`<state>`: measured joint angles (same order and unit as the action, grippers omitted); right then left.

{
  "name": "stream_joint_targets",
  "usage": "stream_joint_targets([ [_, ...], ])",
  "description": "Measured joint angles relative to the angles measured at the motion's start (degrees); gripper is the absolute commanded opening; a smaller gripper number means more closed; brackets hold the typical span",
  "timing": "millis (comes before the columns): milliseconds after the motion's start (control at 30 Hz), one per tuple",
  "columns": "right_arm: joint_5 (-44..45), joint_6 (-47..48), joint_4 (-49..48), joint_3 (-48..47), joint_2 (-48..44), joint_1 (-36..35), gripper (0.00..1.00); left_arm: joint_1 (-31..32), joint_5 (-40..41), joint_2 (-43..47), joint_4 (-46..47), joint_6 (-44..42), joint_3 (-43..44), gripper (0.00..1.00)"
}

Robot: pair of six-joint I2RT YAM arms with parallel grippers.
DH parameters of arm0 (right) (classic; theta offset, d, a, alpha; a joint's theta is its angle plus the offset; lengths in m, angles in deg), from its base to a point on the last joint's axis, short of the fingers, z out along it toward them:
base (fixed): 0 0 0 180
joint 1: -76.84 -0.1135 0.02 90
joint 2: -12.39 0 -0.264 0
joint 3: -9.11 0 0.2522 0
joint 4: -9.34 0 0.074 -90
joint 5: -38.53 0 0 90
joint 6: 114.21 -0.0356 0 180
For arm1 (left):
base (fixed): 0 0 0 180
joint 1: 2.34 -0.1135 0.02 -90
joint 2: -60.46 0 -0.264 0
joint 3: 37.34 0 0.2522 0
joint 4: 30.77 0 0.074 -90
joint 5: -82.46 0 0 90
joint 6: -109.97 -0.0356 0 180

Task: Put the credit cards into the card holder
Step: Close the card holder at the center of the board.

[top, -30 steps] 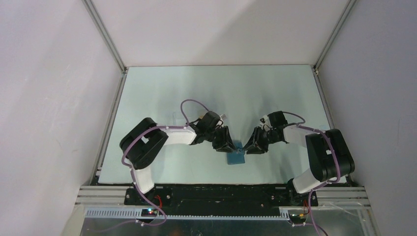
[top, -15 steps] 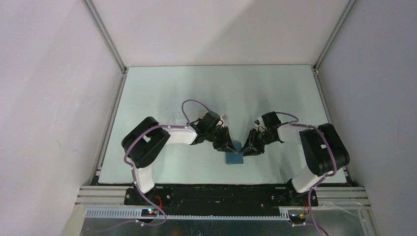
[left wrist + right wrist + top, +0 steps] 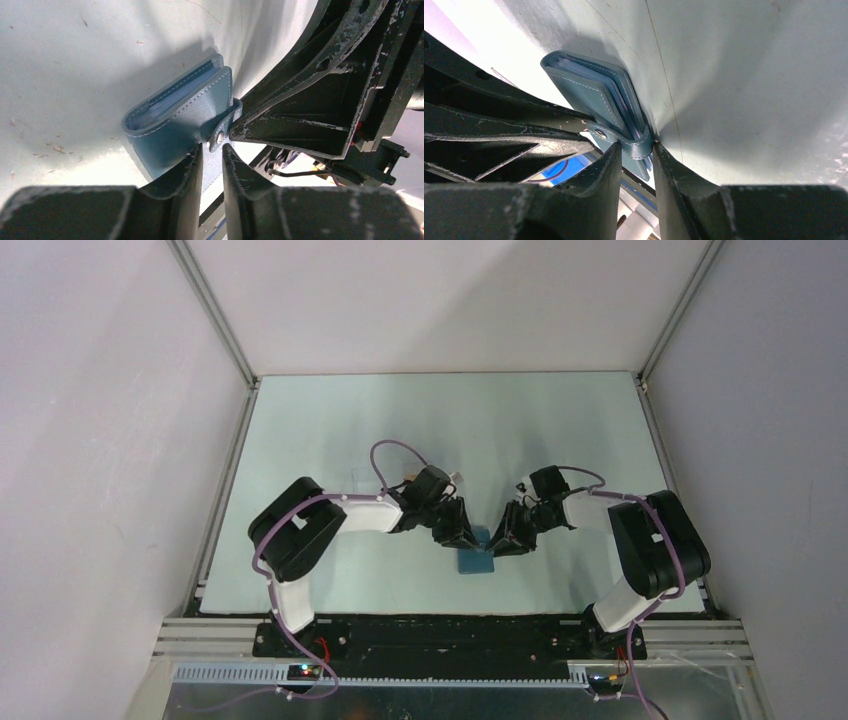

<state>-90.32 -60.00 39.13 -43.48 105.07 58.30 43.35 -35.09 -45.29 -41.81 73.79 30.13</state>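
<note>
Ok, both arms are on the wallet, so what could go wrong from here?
1. The left gripper and the right gripper both seem to pinch the folded card holder at the same edge, by its snap strap. Such a thin hold may slip when they pull the covers apart.
2. The two sets of fingers stand almost against each other, so a small move could make them collide.
</note>
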Motion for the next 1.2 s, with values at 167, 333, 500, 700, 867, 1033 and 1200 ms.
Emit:
stream_joint_targets([
  [167,-0.02,0.0,0.07,-0.24,0.33,-0.42,0.35,0.13,1.18,-0.11,-2.14,-1.53,0.76,0.02],
  [333,-0.04,0.0,0.11,-0.48,0.46,-0.9,0.41,0.26,1.53,-0.13,-2.89,-1.99,1.01,0.0],
  [500,-0.55,-0.02,0.13,-0.63,-0.2,-0.9,0.56,0.44,1.92,-0.11,-3.34,-2.38,1.2,0.0],
  [700,0.61,0.37,0.17,-0.66,-1.75,-0.81,0.58,0.96,4.04,0.17,-6.6,-3.48,2.8,0.0],
  [867,0.83,0.48,0.22,-0.9,-1.33,-0.79,0.57,1.2,5.22,0.37,-8.48,-4.0,3.48,0.0],
  [1033,0.63,0.46,0.17,-1.7,-0.15,-0.87,0.51,1.44,6.08,0.46,-9.99,-4.61,4.09,0.0],
  [1200,0.81,0.83,0.5,-3.89,2.62,-1.33,0.39,1.55,6.49,0.59,-10.69,-4.9,4.22,0.0],
])
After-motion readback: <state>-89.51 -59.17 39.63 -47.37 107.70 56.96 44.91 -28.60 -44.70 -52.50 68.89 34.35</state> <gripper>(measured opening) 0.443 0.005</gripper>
